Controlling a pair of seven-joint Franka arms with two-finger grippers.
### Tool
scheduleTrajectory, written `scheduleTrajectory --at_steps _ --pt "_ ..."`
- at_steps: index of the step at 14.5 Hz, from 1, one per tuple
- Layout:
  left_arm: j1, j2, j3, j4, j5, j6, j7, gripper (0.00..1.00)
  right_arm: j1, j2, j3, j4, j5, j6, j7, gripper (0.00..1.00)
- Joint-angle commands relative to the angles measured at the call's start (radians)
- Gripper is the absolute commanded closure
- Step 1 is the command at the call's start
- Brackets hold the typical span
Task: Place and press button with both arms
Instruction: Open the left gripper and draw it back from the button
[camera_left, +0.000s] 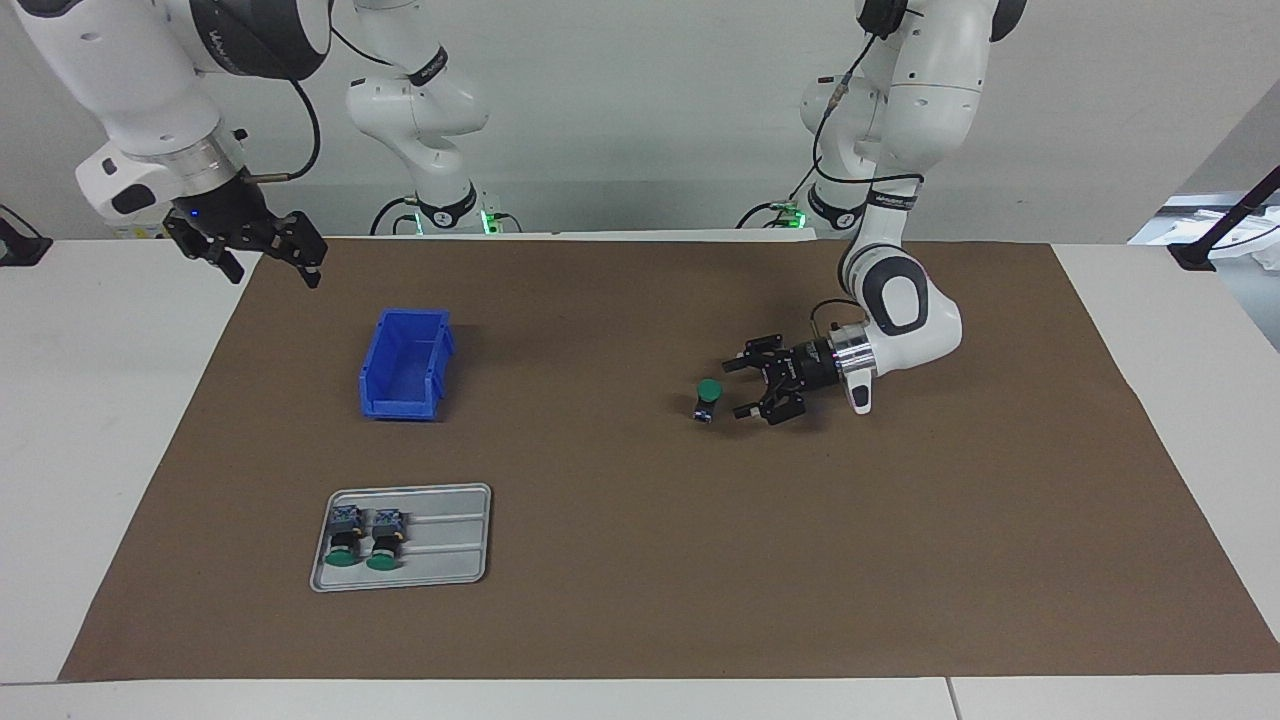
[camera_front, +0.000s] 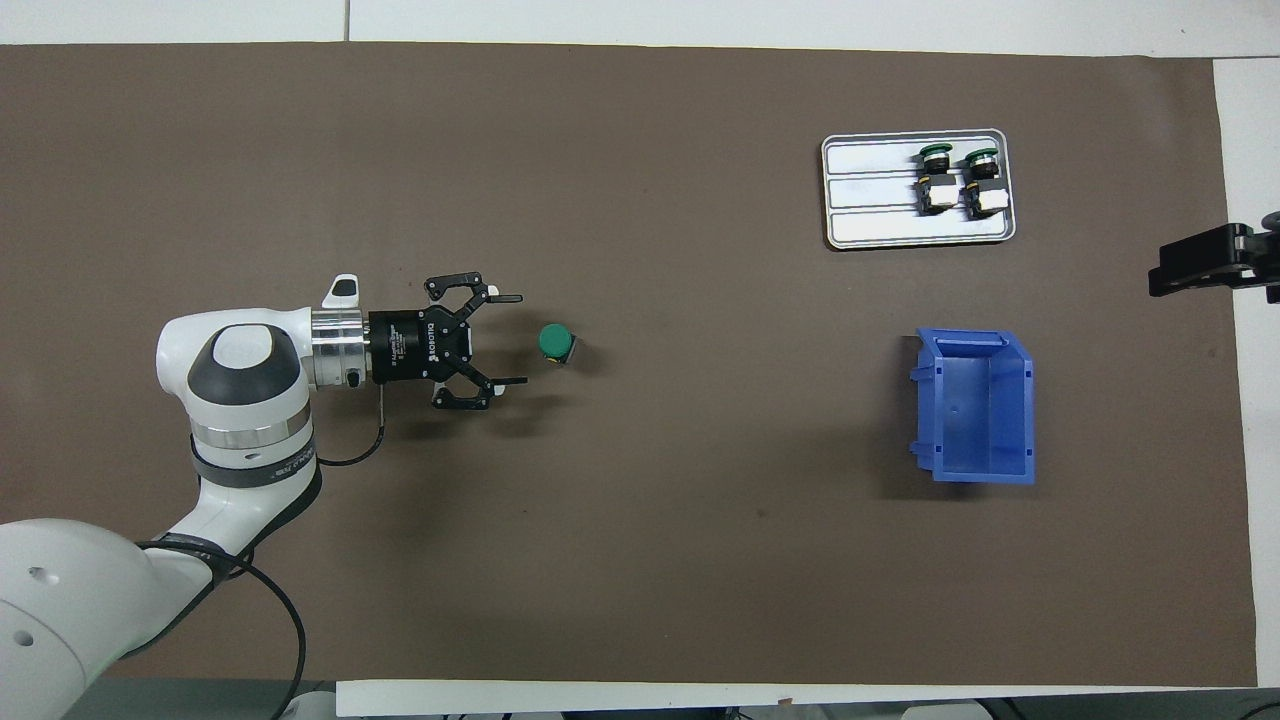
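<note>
Hovering low with my left gripper (camera_left: 738, 388) spread wide, I see the button (camera_left: 707, 398) upright on the mat just past my fingertips, untouched. My right gripper (camera_left: 270, 262) waits released, raised near the bin (camera_left: 405, 364).

Bright, even light — soft shadows

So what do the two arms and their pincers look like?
Both arms are glossy white with dark grey joint covers and silver wrist rings. The left pincer and right pincer are black, two-fingered, with open linkages. A black cable loops off each wrist; the left pincer's body carries white lettering.
</note>
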Motion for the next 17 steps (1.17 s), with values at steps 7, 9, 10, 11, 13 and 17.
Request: scheduleTrajectory --at_steps 7,9,10,11,13,17 --pt "0.035 -0.173 0.001 0.048 0.428 0.068 -0.288 0.00 -0.008 -0.012 0.005 -0.011 0.002 -0.004 -0.018 0.02" --pt "0.054 -0.191 0.001 0.074 0.525 0.059 -0.330 0.00 -0.006 -0.012 0.005 -0.011 0.002 -0.004 -0.018 0.02" --pt "0.054 -0.196 0.001 0.086 0.577 0.058 -0.336 0.00 -0.006 -0.010 0.005 -0.011 0.002 -0.004 -0.018 0.02" --pt "0.045 -0.202 0.001 0.098 0.626 0.061 -0.336 0.00 -0.006 -0.011 0.005 -0.011 0.002 -0.004 -0.018 0.02" --pt "0.038 -0.196 0.000 0.129 0.715 0.056 -0.336 0.00 -0.008 -0.010 0.005 -0.011 0.002 -0.004 -0.018 0.02" --pt "0.037 -0.201 -0.002 0.161 0.803 0.046 -0.336 0.00 -0.008 -0.012 0.005 -0.011 0.002 -0.004 -0.018 0.02"
